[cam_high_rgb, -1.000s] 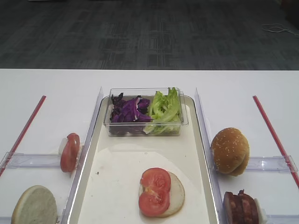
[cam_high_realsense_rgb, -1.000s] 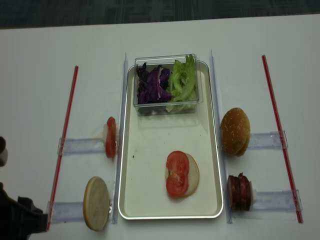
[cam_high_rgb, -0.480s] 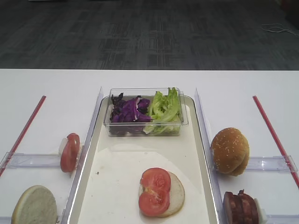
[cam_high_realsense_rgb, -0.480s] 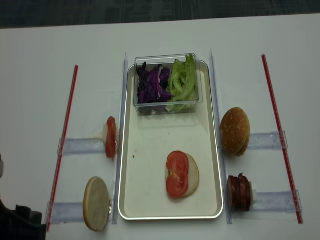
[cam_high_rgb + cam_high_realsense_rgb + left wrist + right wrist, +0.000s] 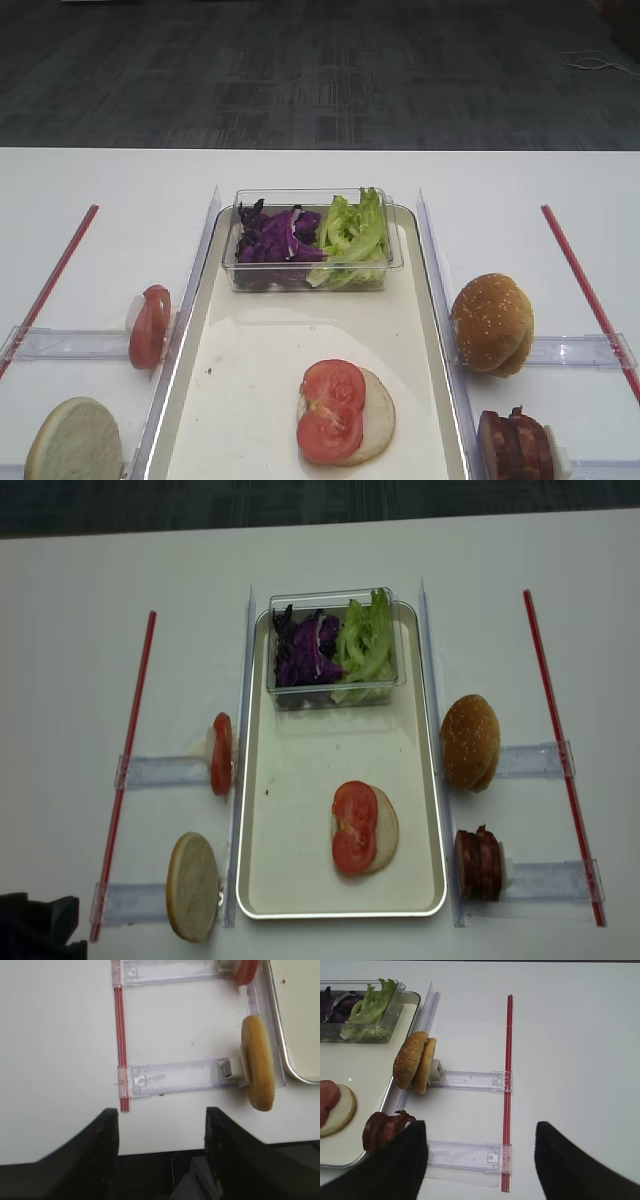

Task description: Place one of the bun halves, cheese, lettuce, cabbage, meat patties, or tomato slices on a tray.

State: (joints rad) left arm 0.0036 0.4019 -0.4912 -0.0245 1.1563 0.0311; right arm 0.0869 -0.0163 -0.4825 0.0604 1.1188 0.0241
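The tray point(image 5: 256, 885), shiny-rimmed and cream, fills the frame's centre; a flat bun half point(image 5: 381, 829) with glossy tomato slices point(image 5: 353, 827) lies at its lower middle. Both grippers, left point(image 5: 162, 1132) and right point(image 5: 481, 1157), stand partly open and empty. The wet slices may slide off. The patties point(image 5: 478, 863), rough and brown, stand on edge at lower right and may topple.

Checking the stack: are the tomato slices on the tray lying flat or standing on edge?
Flat: the tomato slices lie face up on a bun half in the tray.
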